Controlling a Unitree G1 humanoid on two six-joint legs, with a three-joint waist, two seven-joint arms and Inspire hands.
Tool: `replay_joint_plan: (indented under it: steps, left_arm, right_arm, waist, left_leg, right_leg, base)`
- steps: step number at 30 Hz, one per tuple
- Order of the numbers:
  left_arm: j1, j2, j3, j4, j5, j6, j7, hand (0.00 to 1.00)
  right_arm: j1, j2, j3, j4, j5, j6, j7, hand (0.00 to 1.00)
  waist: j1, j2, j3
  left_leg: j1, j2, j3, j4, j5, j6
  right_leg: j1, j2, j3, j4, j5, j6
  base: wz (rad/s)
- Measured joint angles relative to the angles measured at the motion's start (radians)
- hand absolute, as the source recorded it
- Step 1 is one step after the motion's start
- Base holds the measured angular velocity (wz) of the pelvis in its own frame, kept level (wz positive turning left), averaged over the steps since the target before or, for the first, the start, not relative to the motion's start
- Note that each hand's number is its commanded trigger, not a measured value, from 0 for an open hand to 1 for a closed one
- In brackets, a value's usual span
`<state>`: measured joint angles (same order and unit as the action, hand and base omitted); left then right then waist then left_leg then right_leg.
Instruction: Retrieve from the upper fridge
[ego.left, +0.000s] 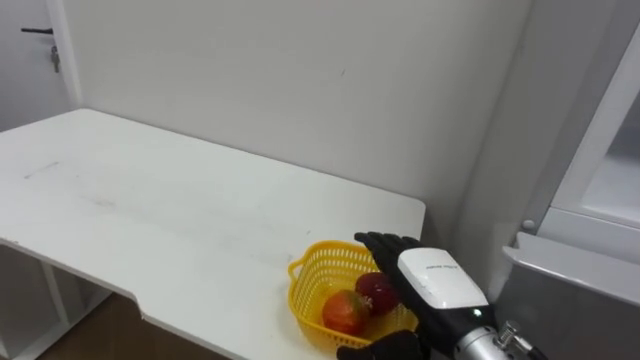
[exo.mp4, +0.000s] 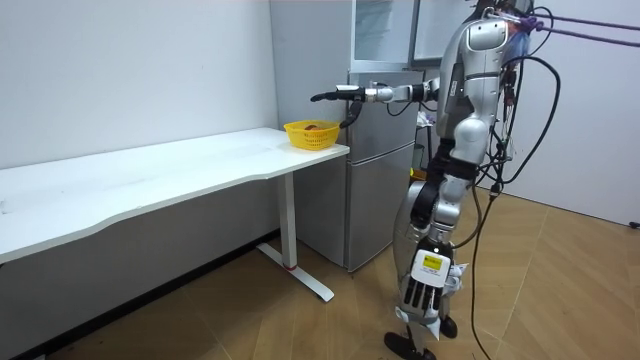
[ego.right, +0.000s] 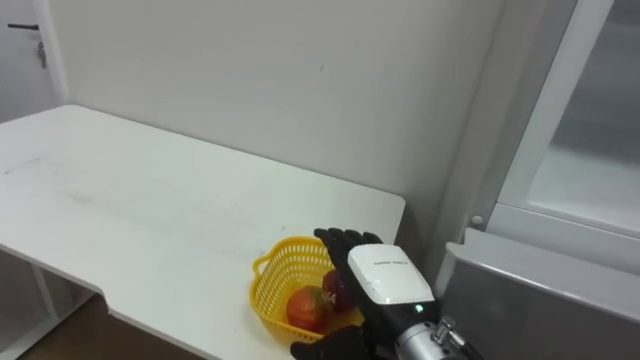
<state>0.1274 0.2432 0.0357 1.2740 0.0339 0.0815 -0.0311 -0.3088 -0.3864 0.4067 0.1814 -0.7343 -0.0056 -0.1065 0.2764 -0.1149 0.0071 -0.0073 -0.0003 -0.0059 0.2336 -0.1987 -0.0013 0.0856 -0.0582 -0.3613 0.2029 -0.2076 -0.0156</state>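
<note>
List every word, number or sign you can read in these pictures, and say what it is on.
Print on the white tag at the back of the right robot hand: too faint and small to read.
Print on the yellow label low on the robot, room view: too small to read.
On the basket, table and fridge: none.

right hand (ego.left: 440, 285) – fingers straight, above yellow basket (ego.left: 312, 265) | two reddish fruits (ego.left: 345, 312) inside | basket on white table (ego.left: 150, 210) – right end
</note>
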Motion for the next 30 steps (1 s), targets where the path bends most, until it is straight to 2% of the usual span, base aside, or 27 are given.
replay_joint_plan:
  steps: [2, 6, 8, 10, 12, 13, 14, 15, 16, 19, 23, 25, 30]
  left_arm:
    - [0.006, -0.001, 0.0, 0.0, 0.0, -0.001, 0.0, 0.0]
    - [0.018, -0.016, 0.0, 0.001, 0.0, -0.007, -0.001, 0.0]
    - [0.021, -0.023, 0.0, 0.002, 0.001, -0.006, -0.002, 0.0]
    - [0.029, -0.036, 0.0, 0.0, -0.002, -0.006, -0.001, 0.0]
    - [0.03, -0.041, 0.001, 0.002, -0.001, -0.007, 0.001, 0.0]
    - [0.035, -0.041, 0.0, 0.003, -0.002, -0.01, 0.005, 0.0]
    - [0.042, -0.042, 0.001, 0.003, -0.001, -0.01, 0.008, 0.0]
    - [0.05, -0.045, 0.001, 0.004, -0.001, -0.01, 0.015, 0.0]
    - [0.057, -0.047, 0.002, 0.003, -0.002, -0.01, 0.021, 0.0]
    - [0.053, -0.056, 0.002, 0.011, -0.003, -0.013, 0.025, 0.0]
    - [0.041, -0.074, 0.002, 0.022, -0.002, -0.021, 0.029, 0.0]
    - [0.04, -0.077, 0.002, 0.02, -0.002, -0.023, 0.029, 0.0]
    - [0.039, -0.079, 0.002, 0.021, -0.004, -0.027, 0.031, 0.0]
  right_arm:
    - [0.0, 0.002, -0.004, -0.005, -0.004, -0.005, 0.0, 0.0]
    - [0.006, 0.01, -0.038, -0.08, 0.032, -0.022, -0.001, 0.0]
    - [0.008, 0.026, -0.064, -0.123, 0.058, -0.036, -0.005, 0.0]
    - [0.017, 0.031, -0.093, -0.198, 0.093, -0.048, -0.013, 0.0]
    - [0.035, 0.042, -0.106, -0.251, 0.107, -0.065, -0.021, 0.0]
    - [0.06, 0.056, -0.121, -0.278, 0.103, -0.075, -0.033, 0.0]
    - [0.073, 0.063, -0.126, -0.29, 0.102, -0.083, -0.039, 0.0]
    - [0.106, 0.074, -0.127, -0.319, 0.101, -0.098, -0.052, 0.0]
    - [0.151, 0.089, -0.127, -0.335, 0.102, -0.121, -0.066, 0.0]
    - [0.272, 0.111, -0.127, -0.366, 0.111, -0.139, -0.078, 0.0]
    - [0.329, 0.119, -0.128, -0.406, 0.149, -0.161, -0.078, 0.0]
    - [0.39, 0.135, -0.159, -0.451, 0.149, -0.182, -0.084, 0.0]
    - [0.439, 0.138, -0.22, -0.476, 0.157, -0.19, -0.135, 0.0]
  waist:
    - [-0.002, 0.002, 0.0013]
    - [-0.024, 0.016, 0.0093]
    - [-0.041, 0.025, 0.0068]
    - [-0.054, 0.042, 0.0032]
    - [-0.061, 0.054, -0.0041]
    - [-0.064, 0.065, -0.0052]
    - [-0.065, 0.066, -0.0092]
    - [-0.077, 0.072, -0.009]
    - [-0.1, 0.073, -0.0096]
    - [-0.121, 0.073, -0.0113]
    - [-0.134, 0.079, -0.013]
    - [-0.147, 0.084, -0.0141]
    - [-0.193, 0.105, -0.0135]
  left_leg:
    - [-0.001, 0.0, 0.0, 0.001, 0.0, 0.0]
    - [-0.003, 0.002, 0.005, 0.003, 0.0, 0.001]
    - [-0.002, 0.003, 0.005, 0.009, -0.001, 0.001]
    - [0.0, 0.003, 0.005, 0.008, 0.0, 0.001]
    - [0.01, 0.003, 0.008, 0.001, 0.0, 0.002]
    - [0.022, 0.004, 0.02, -0.008, 0.001, 0.002]
    - [0.029, 0.005, 0.029, -0.012, 0.001, 0.003]
    - [0.039, 0.005, 0.036, -0.015, 0.001, 0.003]
    - [0.05, 0.006, 0.036, -0.018, 0.001, 0.003]
    - [0.065, 0.011, 0.043, -0.035, 0.0, 0.003]
    - [0.071, 0.02, 0.086, -0.034, -0.001, 0.003]
    - [0.072, 0.021, 0.099, -0.033, -0.002, 0.005]
    - [0.074, 0.023, 0.13, -0.038, -0.003, 0.008]
  right_leg:
    - [0.0, 0.0, 0.001, 0.0, 0.0, 0.0]
    - [-0.003, -0.001, 0.003, -0.001, 0.0, 0.0]
    - [-0.005, -0.001, 0.004, -0.001, 0.0, 0.0]
    - [-0.005, -0.002, 0.006, -0.001, 0.001, 0.002]
    - [-0.002, -0.001, 0.012, -0.002, 0.001, 0.003]
    - [0.003, 0.0, 0.02, -0.004, 0.002, 0.003]
    - [0.004, 0.001, 0.028, -0.005, 0.002, 0.003]
    - [0.013, 0.002, 0.033, -0.005, 0.002, 0.004]
    - [0.024, 0.002, 0.032, -0.007, 0.002, 0.004]
    - [0.038, 0.004, 0.045, -0.015, 0.002, 0.004]
    - [0.021, 0.01, 0.086, -0.017, 0.004, 0.004]
    - [0.016, 0.012, 0.102, -0.018, 0.008, 0.006]
    - [0.004, 0.022, 0.136, -0.018, 0.022, 0.01]
  base:
    - [0.0]
    - [0.0]
    - [0.0]
    - [0.0]
    - [-0.06]
    - [-0.16]
    - [-0.23]
    - [-0.11]
    - [0.0]
    - [-0.07]
    - [-0.25]
    - [-0.2]
    - [-0.21]
